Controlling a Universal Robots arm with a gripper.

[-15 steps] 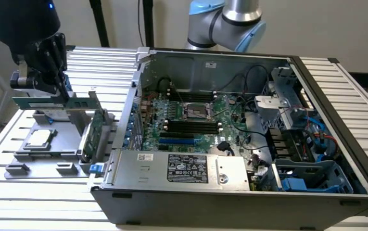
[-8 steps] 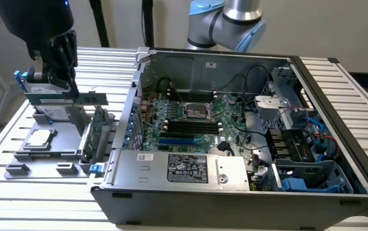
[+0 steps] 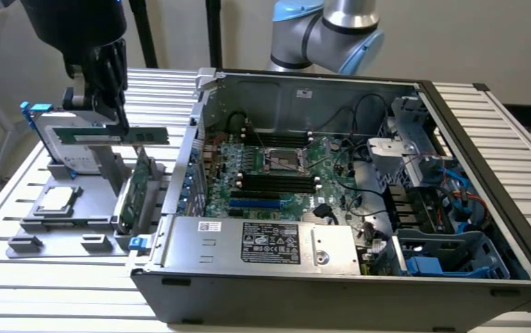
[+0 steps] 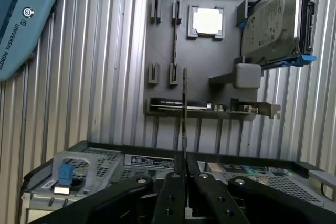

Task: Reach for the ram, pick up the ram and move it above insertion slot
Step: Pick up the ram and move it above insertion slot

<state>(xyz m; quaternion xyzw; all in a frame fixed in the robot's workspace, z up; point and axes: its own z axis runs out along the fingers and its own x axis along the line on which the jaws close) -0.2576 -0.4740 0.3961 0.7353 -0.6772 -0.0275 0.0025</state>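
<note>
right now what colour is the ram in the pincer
Green, clearest in the exterior view: the ram in the pincer.

The ram (image 3: 121,135), a thin green stick, hangs level in the air, above the grey holder.

The ram (image 3: 121,136) is green with a pale label strip. The gripper (image 3: 117,118) is black. The grey holder tray (image 3: 62,222) carries a silver hard drive (image 3: 71,142) with blue rails.
</note>
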